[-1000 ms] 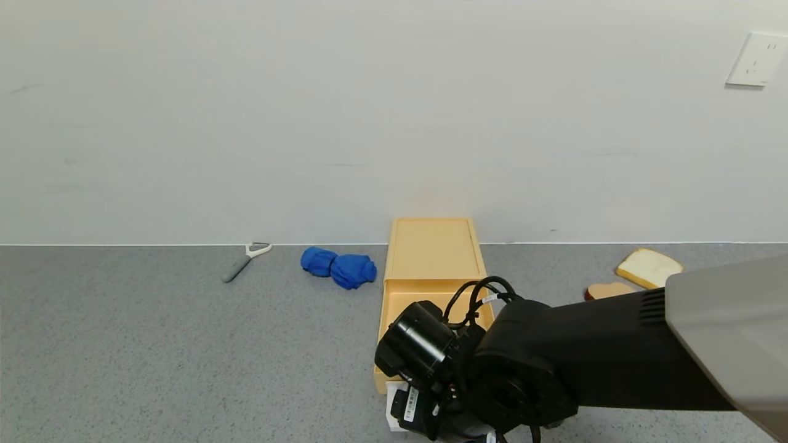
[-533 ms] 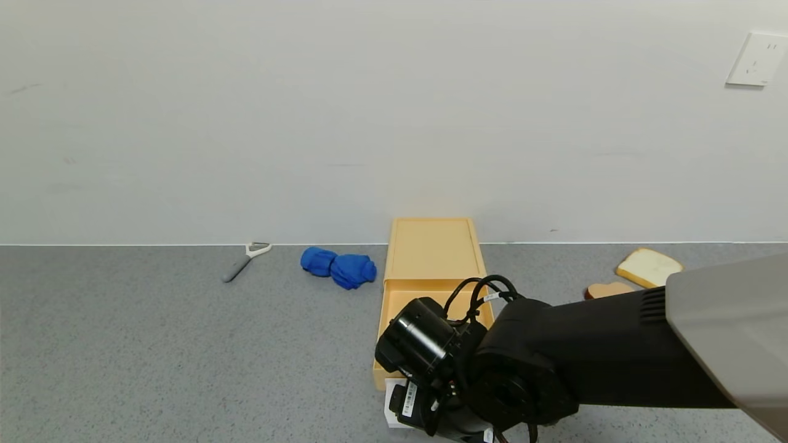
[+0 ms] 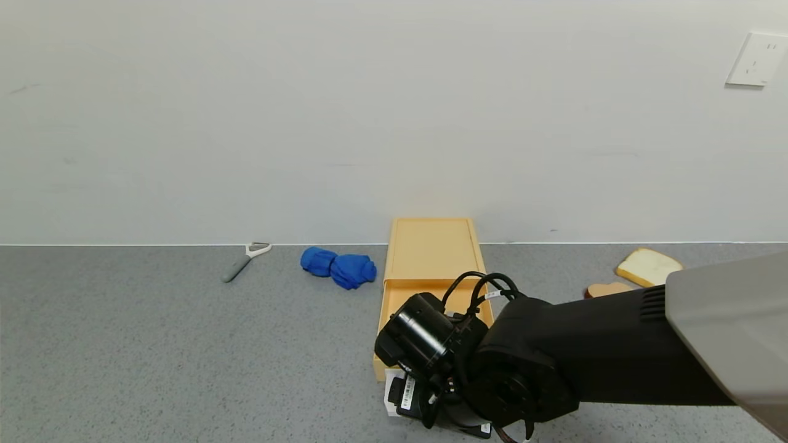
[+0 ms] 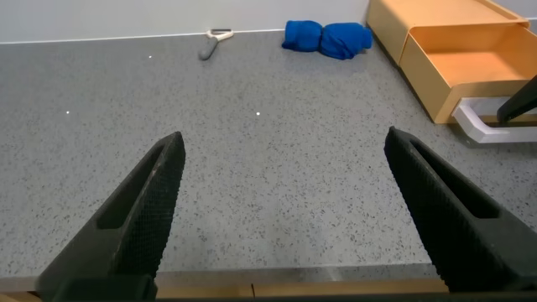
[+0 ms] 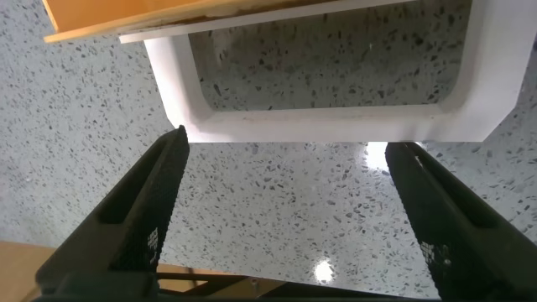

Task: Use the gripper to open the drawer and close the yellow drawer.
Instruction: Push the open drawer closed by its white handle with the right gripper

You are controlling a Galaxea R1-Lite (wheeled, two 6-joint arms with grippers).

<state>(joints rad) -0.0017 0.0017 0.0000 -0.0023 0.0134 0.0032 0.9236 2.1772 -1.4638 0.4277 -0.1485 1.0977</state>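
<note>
The yellow drawer (image 3: 394, 307) stands partly pulled out of its flat yellow box (image 3: 431, 246) at the back of the table. Its white loop handle (image 3: 390, 394) points toward me. My right arm's black wrist (image 3: 431, 351) hangs over the drawer's front and hides the fingers in the head view. In the right wrist view the right gripper (image 5: 285, 147) is open, with the handle (image 5: 336, 126) just beyond its fingertips and the drawer's front (image 5: 168, 13) behind it. My left gripper (image 4: 283, 138) is open and empty, high over the table's near edge, left of the drawer (image 4: 470, 59).
A blue cloth (image 3: 338, 266) lies left of the box, and a grey peeler (image 3: 243, 261) farther left. Two bread slices (image 3: 646, 267) lie at the right. The wall runs right behind the box. Bare grey tabletop (image 3: 154, 357) spreads to the left.
The drawer has slid a little back into the box, and my right wrist has moved forward with it. The left arm has not moved.
</note>
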